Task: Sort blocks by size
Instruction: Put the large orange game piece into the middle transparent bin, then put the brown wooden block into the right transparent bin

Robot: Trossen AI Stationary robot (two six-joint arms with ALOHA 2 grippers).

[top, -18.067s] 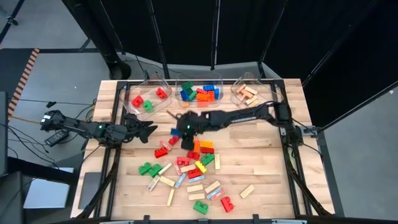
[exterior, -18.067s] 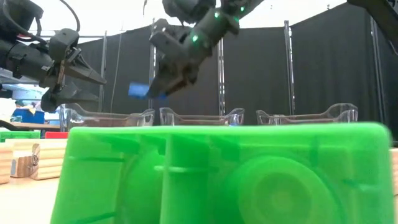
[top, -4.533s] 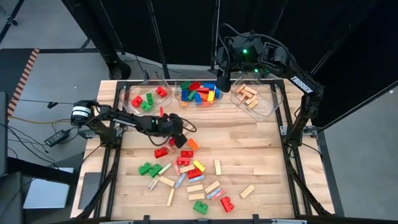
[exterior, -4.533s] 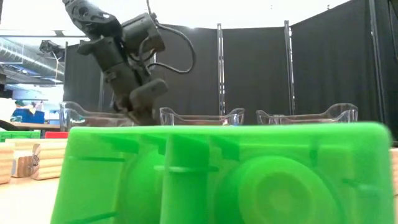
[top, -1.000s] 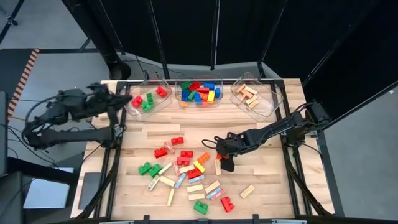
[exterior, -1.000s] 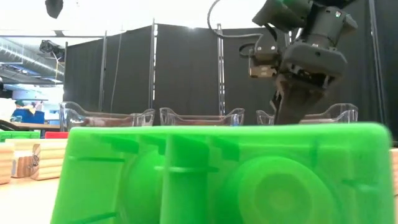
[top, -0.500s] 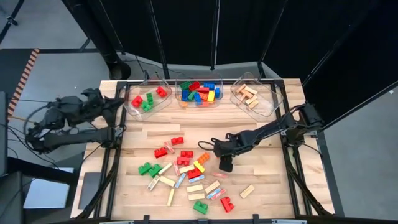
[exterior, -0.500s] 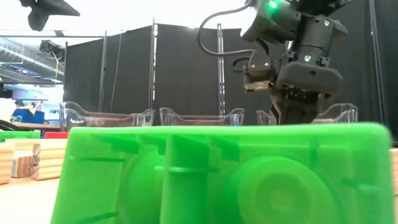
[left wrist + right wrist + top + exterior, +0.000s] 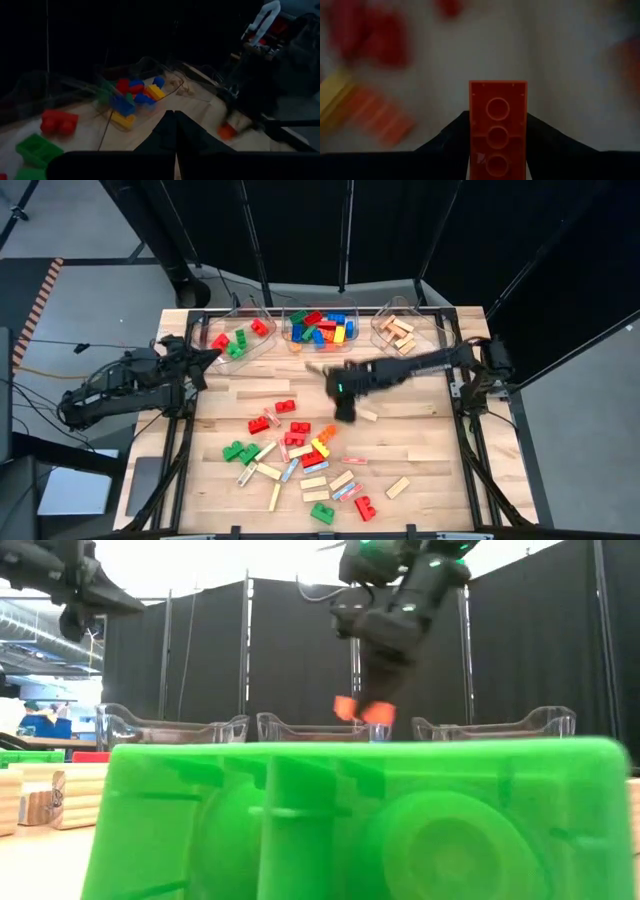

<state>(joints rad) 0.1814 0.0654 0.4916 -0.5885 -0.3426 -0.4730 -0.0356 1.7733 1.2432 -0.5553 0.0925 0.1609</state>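
My right gripper (image 9: 344, 406) hangs over the middle of the table, shut on an orange studded block (image 9: 362, 710). The right wrist view shows the block's hollow underside (image 9: 498, 112). Loose blocks (image 9: 300, 450), coloured bricks and tan bars, lie flat on the near half of the table. My left gripper (image 9: 203, 358) is shut on nothing and hovers beside the left bin (image 9: 238, 338); its fingers (image 9: 174, 122) show pressed together. My right gripper pinches the orange block by its two long sides (image 9: 472, 131), one finger on each side. The fingers point down from above and stand across the block. Its free end sticks out beside the fingers. It hangs lifted clear of the table.
Three clear bins stand along the far edge. The left bin holds red and green blocks, the middle bin (image 9: 320, 328) mixed colours, the right bin (image 9: 400, 332) tan bars. A tan bar (image 9: 368, 416) lies just right of my right gripper. A big green block (image 9: 360, 820) fills the low view.
My right gripper has shut on the orange block, lifted it clear of the pile and carried it up and toward the far edge and a little left. My left gripper, still shut, has come down and toward the table's right, beside the left bin.
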